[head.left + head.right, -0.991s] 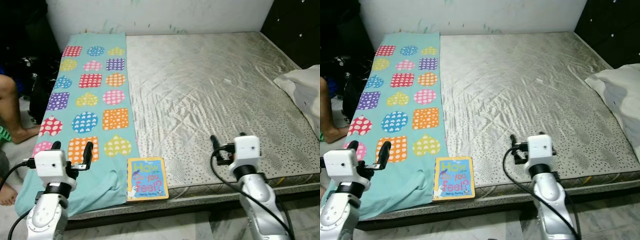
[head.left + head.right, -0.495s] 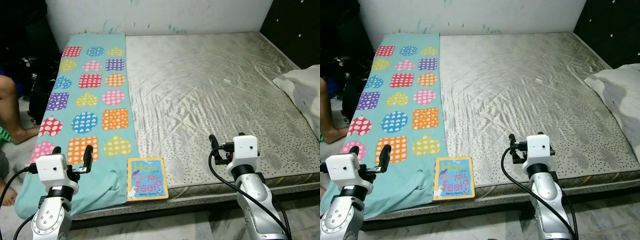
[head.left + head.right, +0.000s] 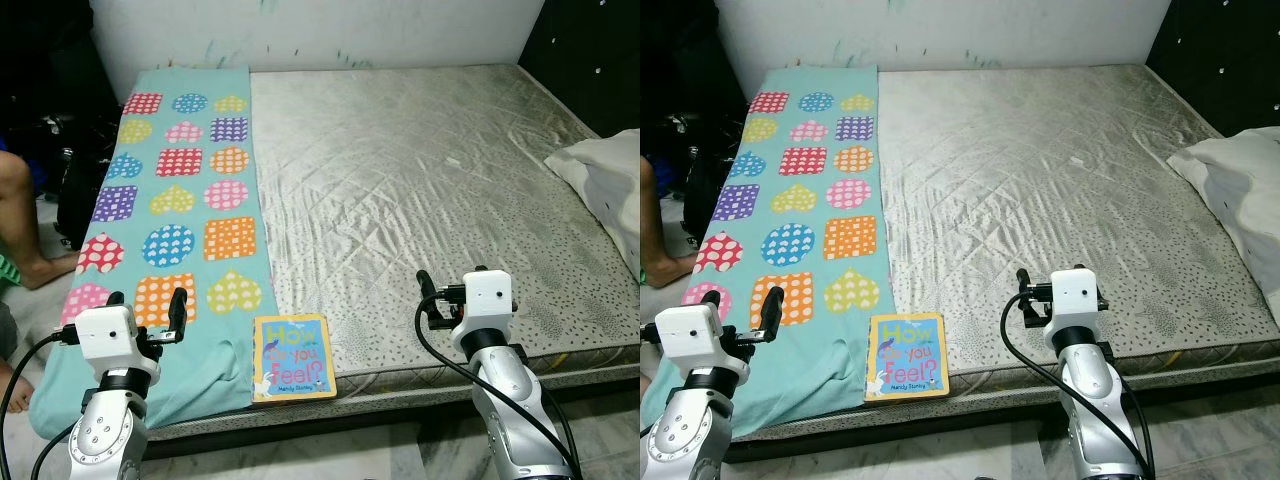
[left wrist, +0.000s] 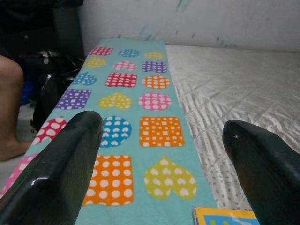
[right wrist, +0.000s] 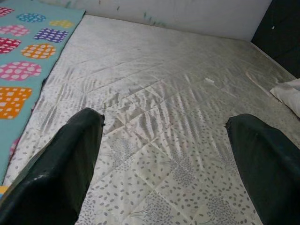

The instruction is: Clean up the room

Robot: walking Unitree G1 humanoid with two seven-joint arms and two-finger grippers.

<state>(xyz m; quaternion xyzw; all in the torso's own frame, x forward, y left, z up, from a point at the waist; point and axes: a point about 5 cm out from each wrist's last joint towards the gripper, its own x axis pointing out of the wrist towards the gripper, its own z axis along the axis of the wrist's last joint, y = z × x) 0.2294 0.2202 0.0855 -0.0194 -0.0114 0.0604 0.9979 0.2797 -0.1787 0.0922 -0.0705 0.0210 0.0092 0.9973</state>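
— Book, is it? Where does it lie?
— Yes, a small blue and yellow children's board book (image 3: pixel 293 357), flat at the near edge of the bed, its left side touching the hem of the teal blanket with coloured hearts and squares (image 3: pixel 190 190).
— And the arms?
— Both are raised at the near edge. The left gripper (image 3: pixel 143 313) hovers over the blanket's near left corner, fingers (image 4: pixel 56 173) spread wide with nothing between them. The right gripper (image 3: pixel 452 289) hangs over the near right part of the silver-grey quilted mattress (image 3: pixel 420 170), fingers (image 5: pixel 56 168) likewise parted and empty. The book lies between the two grippers, nearer the left, touched by neither.
— Farther off?
— The blanket runs along the mattress's left side up to the white wall (image 3: pixel 330 30). A white pillow (image 3: pixel 610 180) rests at the right edge. A person's bare leg (image 3: pixel 25 220) shows on the floor at the left, beside some dark bags (image 3: pixel 70 170).
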